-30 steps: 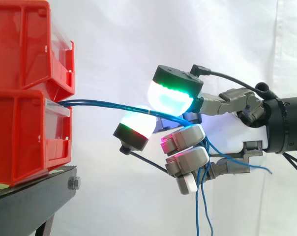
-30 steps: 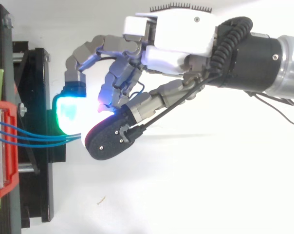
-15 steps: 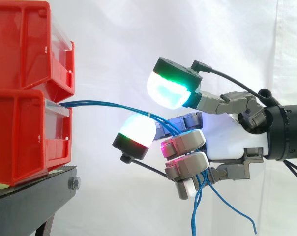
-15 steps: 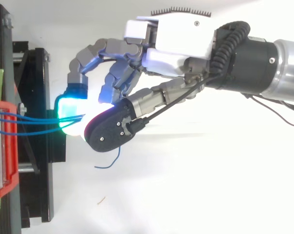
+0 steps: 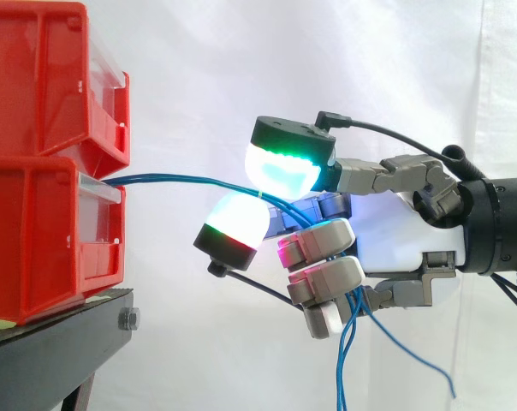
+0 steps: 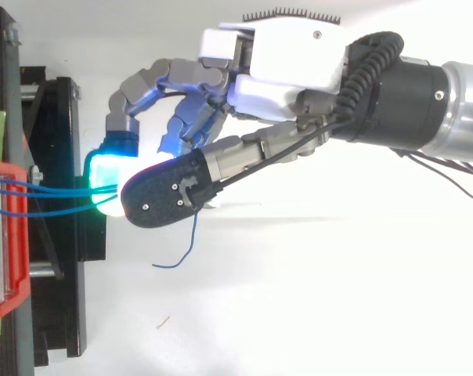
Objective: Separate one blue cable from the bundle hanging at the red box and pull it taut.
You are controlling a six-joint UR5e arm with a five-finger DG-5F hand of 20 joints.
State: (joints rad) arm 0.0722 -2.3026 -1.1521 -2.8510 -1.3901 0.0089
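Several thin blue cables [image 5: 181, 181] leave the front of the lower red box [image 5: 44, 240] and run right in a shallow arc into my hand [image 5: 395, 244]. The hand is curled round them. A green-glowing pad sits just above the strands and a white-and-red pad just below, with the other fingers folded behind. Below the hand the cables hang loose [image 5: 344, 368]. In the top view the strands [image 6: 48, 196] run close together from the red box [image 6: 5, 235] to the hand [image 6: 283, 70], and one free cable end [image 6: 178, 254] curls out beneath it. That free end stands apart from the rest.
A second red bin [image 5: 44, 77] is stacked on the lower one. Both rest on a black stand [image 5: 53, 351], whose frame shows at the left of the top view [image 6: 60, 258]. A white curtain hangs behind. The arm comes in from the right.
The upper green pad has moved left and down over the cables, closer to the lower pad. The loose cable ends below the hand have swung, and one end now shows from above.
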